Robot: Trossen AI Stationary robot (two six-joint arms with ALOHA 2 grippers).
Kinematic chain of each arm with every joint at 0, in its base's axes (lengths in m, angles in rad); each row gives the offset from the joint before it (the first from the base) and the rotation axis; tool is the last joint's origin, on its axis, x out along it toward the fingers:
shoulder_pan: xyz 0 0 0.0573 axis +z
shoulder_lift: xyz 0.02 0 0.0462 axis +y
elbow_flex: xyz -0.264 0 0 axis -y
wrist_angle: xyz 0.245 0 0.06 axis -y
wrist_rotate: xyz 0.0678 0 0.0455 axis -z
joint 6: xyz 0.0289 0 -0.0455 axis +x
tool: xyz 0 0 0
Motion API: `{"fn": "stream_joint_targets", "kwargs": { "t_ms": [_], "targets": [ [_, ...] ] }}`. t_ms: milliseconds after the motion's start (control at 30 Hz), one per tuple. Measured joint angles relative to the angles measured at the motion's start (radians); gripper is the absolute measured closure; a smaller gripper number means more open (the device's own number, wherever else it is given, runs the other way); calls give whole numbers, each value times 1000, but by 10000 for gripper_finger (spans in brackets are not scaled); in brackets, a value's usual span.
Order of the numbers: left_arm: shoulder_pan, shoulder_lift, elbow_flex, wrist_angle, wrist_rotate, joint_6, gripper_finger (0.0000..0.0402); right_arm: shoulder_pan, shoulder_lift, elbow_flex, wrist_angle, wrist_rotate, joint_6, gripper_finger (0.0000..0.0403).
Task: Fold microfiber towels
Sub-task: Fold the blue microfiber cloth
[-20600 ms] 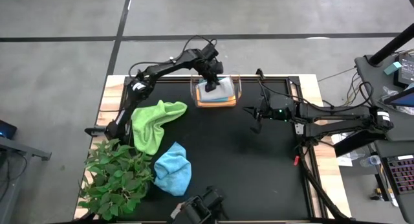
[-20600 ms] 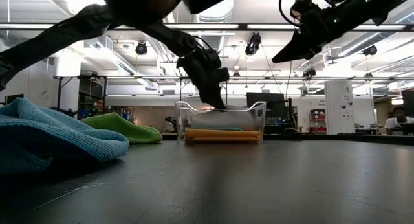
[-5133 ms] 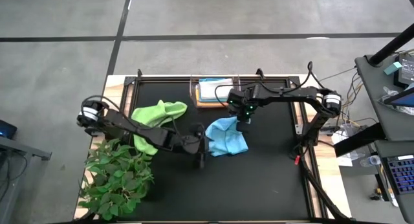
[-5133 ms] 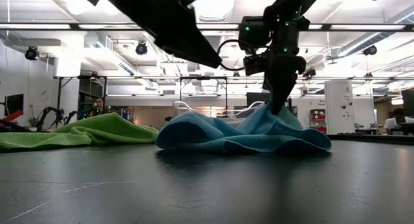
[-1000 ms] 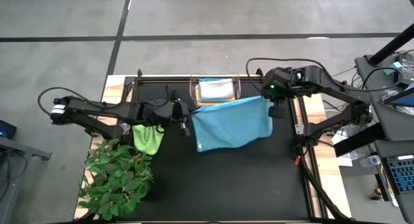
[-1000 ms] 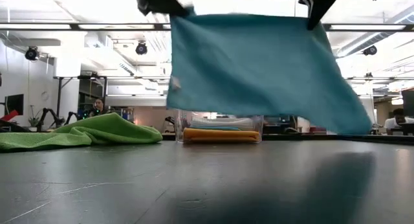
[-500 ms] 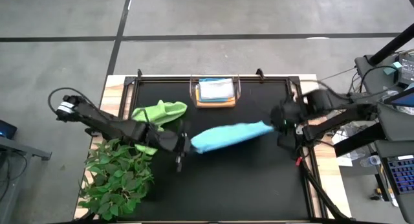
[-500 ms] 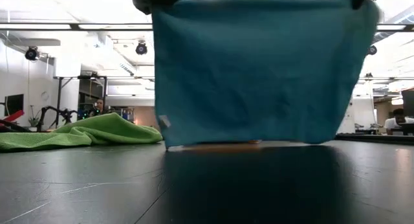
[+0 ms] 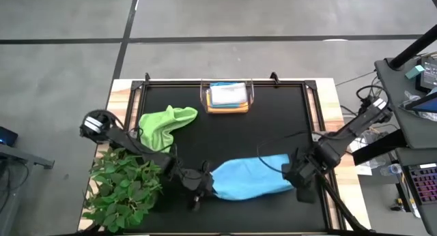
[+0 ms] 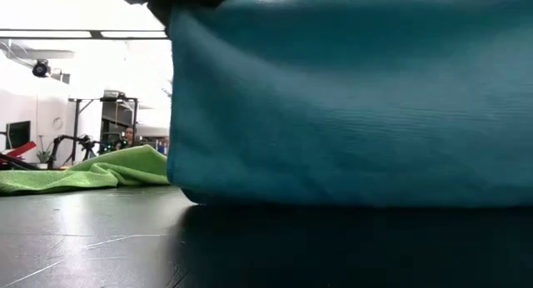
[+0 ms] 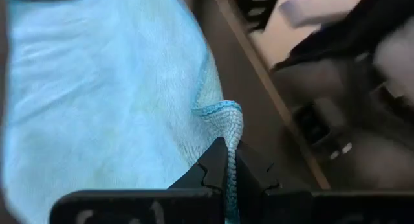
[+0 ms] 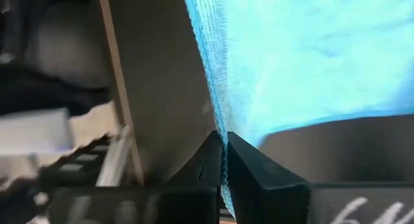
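My left end effector (image 9: pixel 203 185) and right end effector (image 9: pixel 298 173) pinch the blue towel (image 9: pixel 249 179). Bin (image 9: pixel 228 99) at the worktop's (image 9: pixel 273 134) far edge holds folded towels (image 9: pixel 227 94).

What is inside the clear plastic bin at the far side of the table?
The clear plastic bin holds a stack of folded towels: a pale grey-white towel on top, an orange edge at the bottom. A blue towel shows between them.

I can't read any text, label, brand or number in any of my views; there are faint pale marks on the left hand's housing, but they're too blurred for me to read.
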Motion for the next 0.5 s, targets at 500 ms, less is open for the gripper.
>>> {"fn": "stream_joint_targets", "kwargs": {
  "t_ms": [500],
  "targets": [
    [251, -191, 18, -205, -3, 202, 401, -127, -73, 123, -284, 390, -235, 394]
  ]
}}
